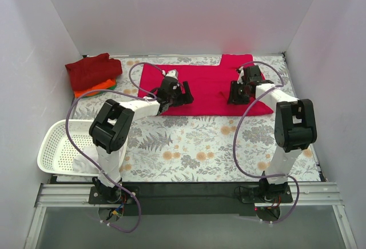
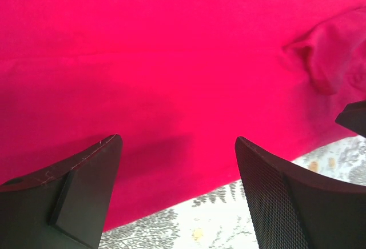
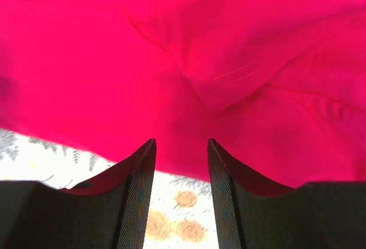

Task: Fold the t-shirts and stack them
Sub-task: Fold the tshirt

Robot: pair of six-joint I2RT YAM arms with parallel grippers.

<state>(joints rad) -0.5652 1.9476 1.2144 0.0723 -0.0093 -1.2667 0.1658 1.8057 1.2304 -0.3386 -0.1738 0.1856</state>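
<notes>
Bright pinkish-red cloth t-shirt [image 1: 206, 83] flat at the counter's [image 1: 189, 143] 12 o'clock. Left gripper [image 2: 178, 141] wide open, right gripper [image 3: 182, 143] narrowly open. Both empty over its near hem, likely lined up to pinch for folding.

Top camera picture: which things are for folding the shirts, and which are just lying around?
For the job:
- pinkish-red t-shirt, spread flat
- folded shirt pile, dark red on top, orange and green peeking out below
- left gripper, open
- right gripper, open

Just lying about:
- white basket, near the left arm
- flowery table
</notes>
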